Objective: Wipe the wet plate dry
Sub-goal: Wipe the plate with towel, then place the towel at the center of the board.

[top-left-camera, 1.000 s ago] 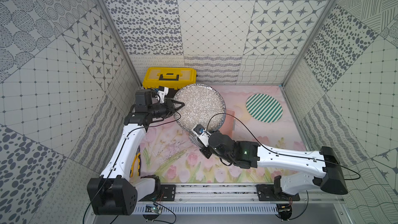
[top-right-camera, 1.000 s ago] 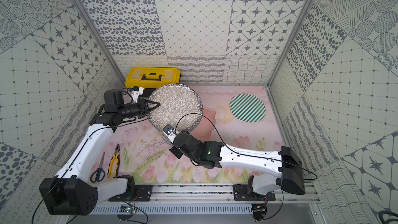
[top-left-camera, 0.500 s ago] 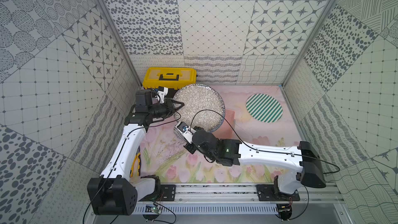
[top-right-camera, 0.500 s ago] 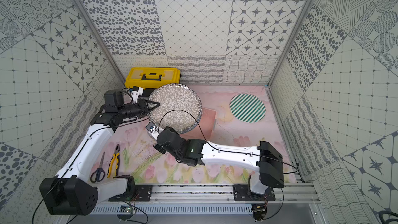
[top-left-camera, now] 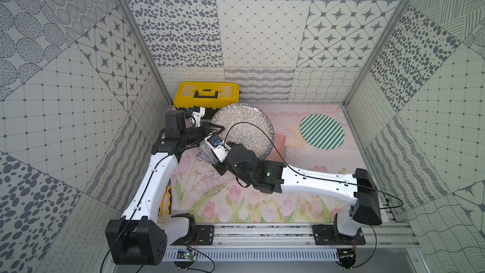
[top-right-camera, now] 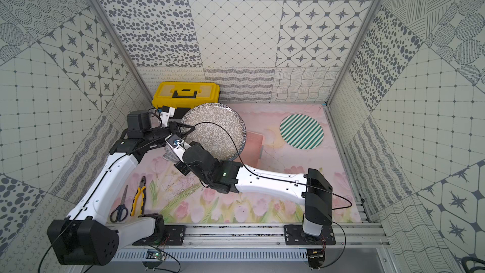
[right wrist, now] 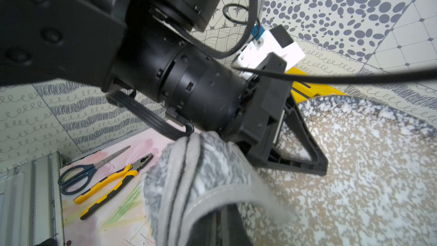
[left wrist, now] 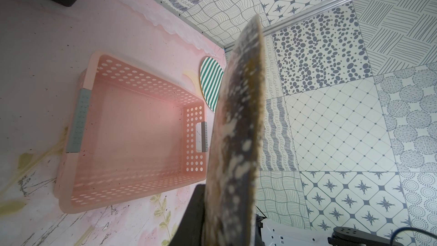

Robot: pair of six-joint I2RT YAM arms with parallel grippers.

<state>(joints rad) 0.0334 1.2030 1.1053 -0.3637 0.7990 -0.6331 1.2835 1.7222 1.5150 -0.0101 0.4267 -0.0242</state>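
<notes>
Top views: our left gripper (top-left-camera: pixel 221 128) pinches plate (top-left-camera: pixel 246 124) rim, right gripper (top-left-camera: pixel 211 154) clenches cloth (top-left-camera: pixel 203 153).
Left wrist bares the basket (left wrist: pixel 78 124) and its whole rim.

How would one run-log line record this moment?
left jaws: shut on plate rim, plate held aloft | right jaws: shut on grey cloth | cloth beside left jaws at plate edge, contact unclear

No writing, label, brand or number can be read anywhere.

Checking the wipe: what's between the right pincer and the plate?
The grey towel, bunched beside the plate's rim. The right wrist view shows it best, though whether they touch is unclear.
</notes>
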